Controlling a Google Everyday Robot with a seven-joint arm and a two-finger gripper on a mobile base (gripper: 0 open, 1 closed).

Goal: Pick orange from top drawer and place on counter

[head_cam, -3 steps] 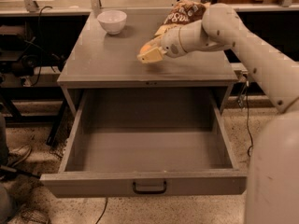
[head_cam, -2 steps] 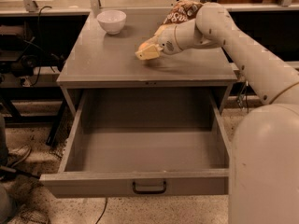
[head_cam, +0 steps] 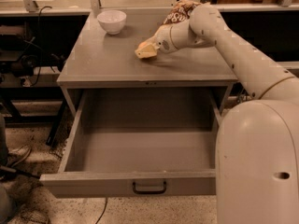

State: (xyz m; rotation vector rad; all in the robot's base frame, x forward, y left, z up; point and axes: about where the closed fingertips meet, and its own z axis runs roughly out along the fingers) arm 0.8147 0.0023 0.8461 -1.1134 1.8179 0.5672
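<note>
At six o'clock the wide grey metal top drawer (head_cam: 93,185) stands pulled out, with no small round orange fruit visible inside. Beyond it, the gripper (head_cam: 145,51) hangs low over the flat grey counter (head_cam: 103,64). I cannot tell whether it holds anything. Judging by this, placing remains unconfirmed. A white bowl (head_cam: 112,21) sits at eleven o'clock.

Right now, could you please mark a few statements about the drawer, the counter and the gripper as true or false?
1. The top drawer is pulled open. True.
2. The gripper is down inside the drawer. False: it is over the counter, close to its surface.
3. A white bowl stands near the counter's far left corner. True.
4. The patterned bag lies in the drawer. False: it sits at the counter's far edge, behind the arm.
</note>
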